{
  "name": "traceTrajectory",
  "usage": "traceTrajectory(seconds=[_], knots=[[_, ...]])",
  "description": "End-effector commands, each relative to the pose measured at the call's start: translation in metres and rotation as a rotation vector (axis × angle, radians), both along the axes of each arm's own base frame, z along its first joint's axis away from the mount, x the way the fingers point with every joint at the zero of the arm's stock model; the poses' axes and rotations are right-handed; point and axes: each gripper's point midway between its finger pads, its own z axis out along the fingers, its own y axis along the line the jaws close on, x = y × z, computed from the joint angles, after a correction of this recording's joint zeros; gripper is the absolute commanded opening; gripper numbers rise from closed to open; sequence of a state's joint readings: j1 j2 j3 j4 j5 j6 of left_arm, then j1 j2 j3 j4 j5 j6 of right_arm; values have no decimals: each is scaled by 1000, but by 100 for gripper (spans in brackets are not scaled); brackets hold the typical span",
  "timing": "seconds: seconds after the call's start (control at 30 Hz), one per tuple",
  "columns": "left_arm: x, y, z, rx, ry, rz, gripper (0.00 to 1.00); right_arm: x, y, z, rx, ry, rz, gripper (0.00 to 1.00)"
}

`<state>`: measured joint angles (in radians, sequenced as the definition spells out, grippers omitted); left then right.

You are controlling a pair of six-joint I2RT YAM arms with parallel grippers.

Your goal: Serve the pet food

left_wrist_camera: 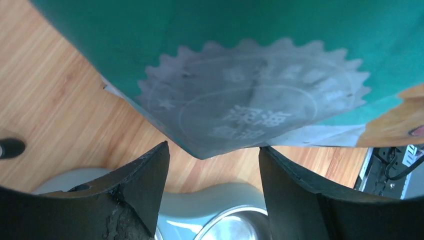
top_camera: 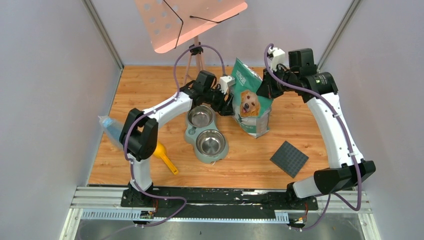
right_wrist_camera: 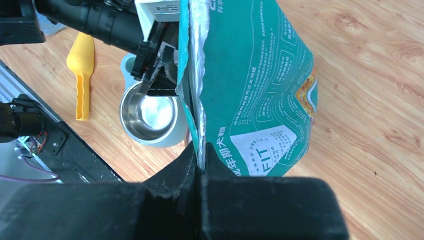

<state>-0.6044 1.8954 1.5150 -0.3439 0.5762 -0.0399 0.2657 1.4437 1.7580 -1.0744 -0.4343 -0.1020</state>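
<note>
Right jaws: pressed together, pinching the top edge of the teal bag (right_wrist_camera: 250, 90) at its silver-lined seam.
Left jaws: spread wide, with one finger (left_wrist_camera: 142, 195) on each side of a corner of the bag that points into the gap; no contact can be made out.
Bag: upright on the counter (top_camera: 150, 85), dog print facing the arm bases.
Pet food: no pellets show in any view; the bag's inside is hidden.
Feeder (top_camera: 191, 134): pale green, just left of the bag, both steel bowls showing bare metal.
Scoop (top_camera: 165, 156): yellow, lying flat left of the feeder.
Pad (top_camera: 289, 159): dark square, near the bag's right front.
</note>
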Motion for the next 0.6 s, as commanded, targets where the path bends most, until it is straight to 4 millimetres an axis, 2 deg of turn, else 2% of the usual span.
traceTrajectory(seconds=[0.0,0.13,0.23,0.3,0.37,0.4,0.47,0.5,0.57], knots=[[13,-41,41,-157,-117,-63,73,-50,23,34,169,33,140,0],[6,-57,50,-190,-122,-86,73,-78,45,59,321,95,261,0],[-1,-62,57,-201,-125,-101,73,-83,52,79,357,70,299,0],[-6,-62,58,-199,-113,-103,73,-74,51,73,330,70,269,0],[-8,-60,58,-187,-105,-98,73,-66,48,59,296,88,233,0],[-9,-57,59,-182,-111,-96,74,-63,46,50,279,102,213,5],[-11,-51,62,-159,-124,-84,74,-61,41,35,255,135,178,30],[-13,-44,65,-138,-126,-69,74,-61,39,31,254,148,163,42],[-17,-32,71,-90,-130,-50,75,-58,32,36,310,192,126,57]])
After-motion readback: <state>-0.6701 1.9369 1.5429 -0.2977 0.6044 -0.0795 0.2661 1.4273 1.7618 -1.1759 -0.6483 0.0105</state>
